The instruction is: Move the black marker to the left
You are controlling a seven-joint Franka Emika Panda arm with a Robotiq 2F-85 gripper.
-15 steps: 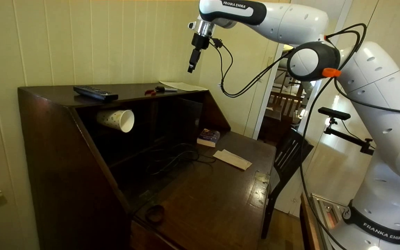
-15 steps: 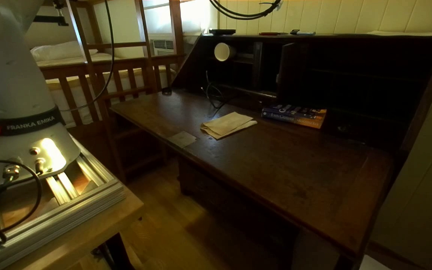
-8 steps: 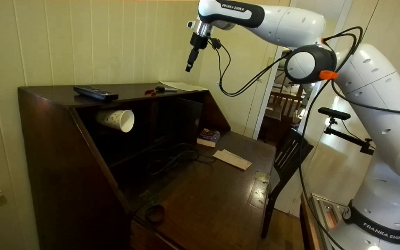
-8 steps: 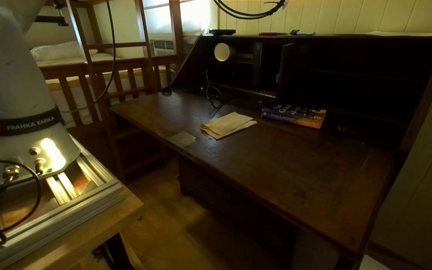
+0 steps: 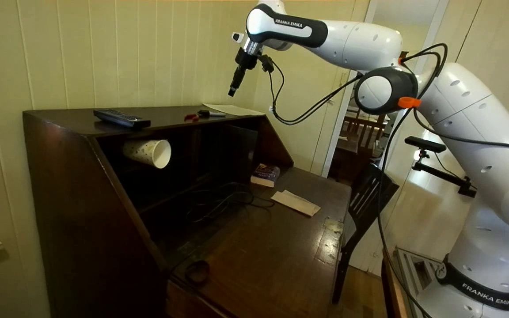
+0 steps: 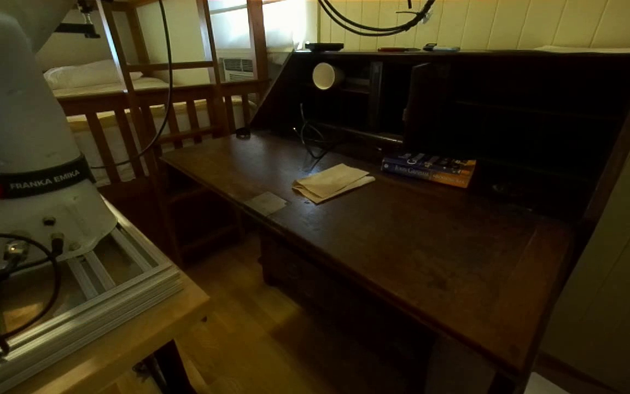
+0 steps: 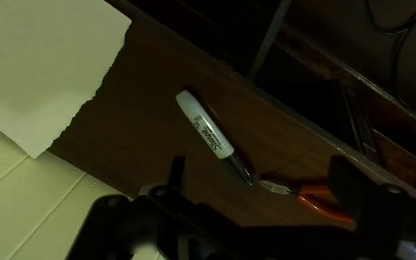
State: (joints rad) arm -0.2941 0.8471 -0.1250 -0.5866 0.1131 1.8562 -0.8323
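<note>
My pincer [image 7: 258,168] is wide, really wide: dark fingers [image 7: 177,173] well apart low in the wrist view, gripping nothing, up in the air and touching nothing! An exterior view catches the arm [image 5: 365,46] reaching high over the desk [image 5: 263,247], fingertips slanting down and clear of the desk's top; from there my fingers merge into a single dark shape, so it's the wrist view that gives away the spread!

And look what each view keeps to itself! From the wrist I read "Sharpie" along the black marker [image 7: 213,134] and I get the ragged edge of the white paper [image 7: 49,65]. In an exterior view there's the speckled side of the cup [image 5: 142,152], lying over inside the desk, and buttons on the remote control [image 5: 119,118]. In an exterior view, too, the spine of the book [image 6: 427,169] shows its lettering, and the cup is all pale round mouth!

To the marker, then: it lies flat on top of the desk, between the white paper and the red-handled pliers [image 7: 312,190]. White barrel, glossy black end, light gleaming along it. In the wrist view it runs on a slant, upper left to lower right, and that black end sits just beside the pliers' tip, a sliver of desk between them
</note>
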